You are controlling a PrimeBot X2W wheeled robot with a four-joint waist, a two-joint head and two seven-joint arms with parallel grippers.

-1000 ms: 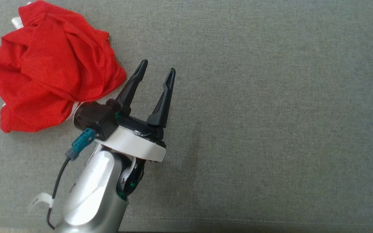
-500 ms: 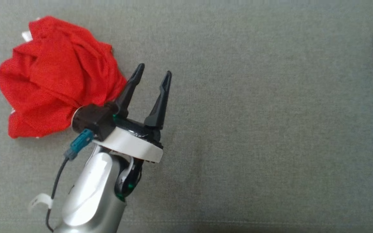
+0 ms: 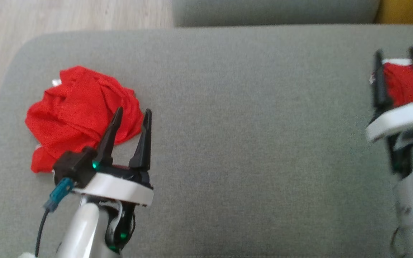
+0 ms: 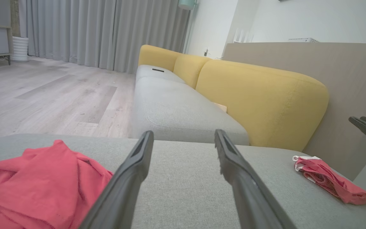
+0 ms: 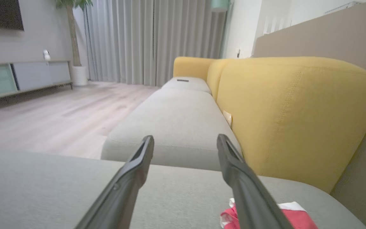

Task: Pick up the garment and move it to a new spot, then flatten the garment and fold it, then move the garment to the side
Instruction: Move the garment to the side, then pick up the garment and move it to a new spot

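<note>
**Inspector:** Position of the garment?

**Assistant:** The garment (image 3: 77, 118), red and crumpled into a heap, lies on the grey cushion (image 3: 246, 136) in the left part of the head view, near the cushion's rounded upper-left corner. In the left wrist view it sits in the lower left corner.

**Inspector:** Condition of the left gripper?

**Assistant:** The left gripper (image 3: 133, 111) stands at the lower left of the head view. Its fingers (image 3: 109, 139) point up the frame and are spread apart, with nothing between them. One finger overlaps the garment's lower right edge in that view; contact with the cloth cannot be confirmed. The left wrist view shows bare cushion in the gap, with the garment just beside the finger on the frame's left.

**Inspector:** And the right gripper?

**Assistant:** The right gripper (image 3: 395, 51) is at the right edge of the head view, blurred, with its fingers parted and holding nothing. Past it lies a second red cloth (image 3: 402, 84) with white trim. In the right wrist view that cloth is at the bottom right, partly hidden by the finger on the frame's right.

**Inspector:** Surroundings?

**Assistant:** A wooden floor (image 3: 66, 14) shows at the upper left of the head view. A yellow backrest (image 4: 259, 95) and grey curtains (image 4: 100, 31) show in the wrist views. The two cloths lie well apart, with bare cushion between them.
</note>
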